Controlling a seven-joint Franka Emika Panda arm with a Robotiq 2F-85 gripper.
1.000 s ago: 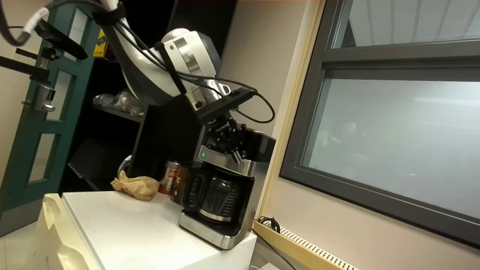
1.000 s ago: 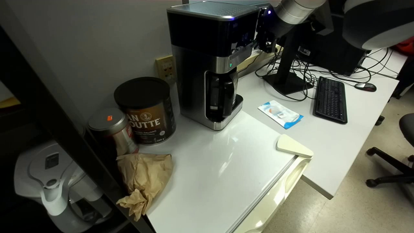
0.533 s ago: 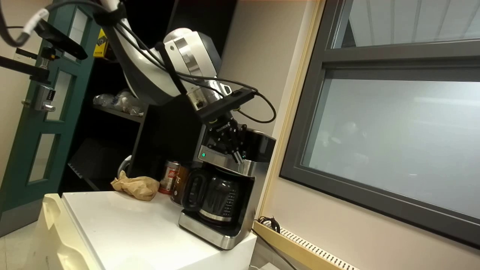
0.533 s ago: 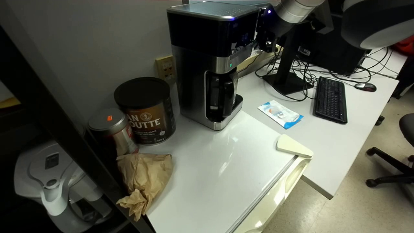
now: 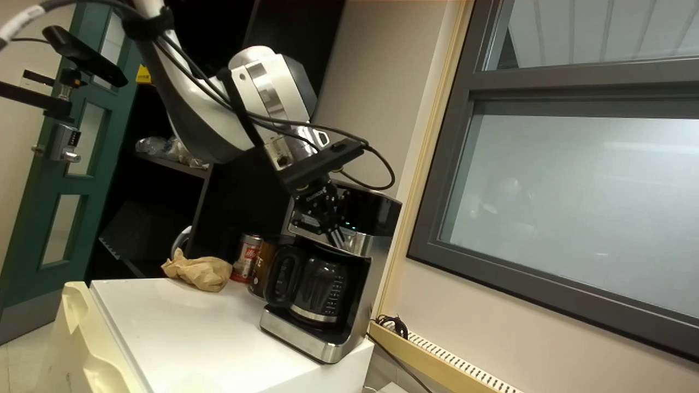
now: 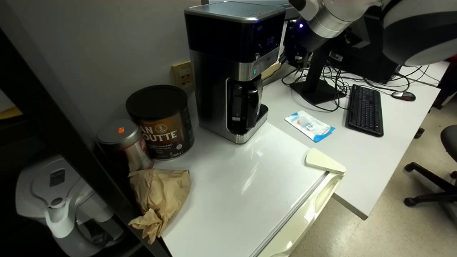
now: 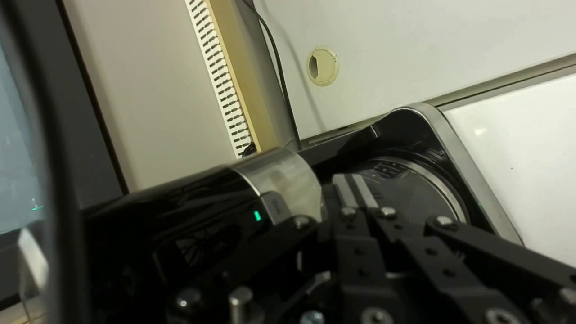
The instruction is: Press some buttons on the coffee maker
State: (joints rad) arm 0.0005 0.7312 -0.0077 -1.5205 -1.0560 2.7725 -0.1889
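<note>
A: Where is the coffee maker [image 6: 221, 71]?

B: Upright on the white unit [image 5: 207, 327], beside the desk [image 6: 396, 117]; shows in both exterior views. Black upper part, brushed metal below. Carafe [image 5: 322, 284] sits in its bay.

A: And the gripper [image 7: 355, 192]?

B: At the machine's front, slanting downward. Fingertips [image 7: 343, 191] drawn tight together, side by side. In an exterior view they overlap the steel band [image 5: 357, 243] above the carafe; touching or not, I cannot tell.

A: Lights, buttons?

B: Green indicator [image 6: 255, 71] lit on the band. Bluish digits [image 6: 270, 40] on the dark front, too small to read surely. Wrist view catches a green glow on the black panel, just beside the band. Buttons too small to make out.

A: What shares the unit?

B: Large coffee can [image 6: 164, 121], black lid, brown label, near the machine. Just beside that, a smaller can [image 6: 121, 137], orange sticker on top. Crumpled brown paper bag [image 6: 160, 196] right by the smaller can; contact unclear.

A: Farther off?

B: On the desk, black keyboard [image 6: 365, 110], mouse [image 6: 403, 95] apart from it, blue-and-white packet [image 6: 310, 125] lying flat between keyboard and coffee maker. Yellowed outlet plate [image 6: 184, 76] on the wall behind the cans.
</note>
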